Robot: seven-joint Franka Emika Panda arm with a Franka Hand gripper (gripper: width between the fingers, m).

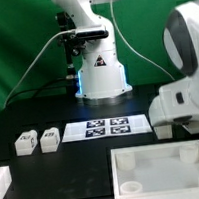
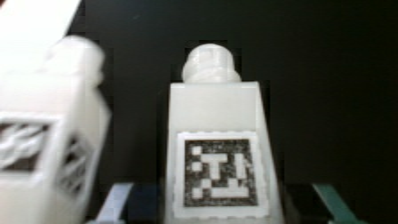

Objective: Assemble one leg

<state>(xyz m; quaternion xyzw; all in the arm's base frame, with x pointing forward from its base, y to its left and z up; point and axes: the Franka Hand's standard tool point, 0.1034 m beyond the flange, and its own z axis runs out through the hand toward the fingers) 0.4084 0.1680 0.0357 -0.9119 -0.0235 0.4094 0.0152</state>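
While end effector [image 2: 221, 203] grips a leg, two legs [image 2: 217, 140] stand side by side.

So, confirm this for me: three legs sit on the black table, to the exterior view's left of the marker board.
Not three. The exterior view shows two there: one leg and a second leg, both on the black table, to that view's left of the marker board.
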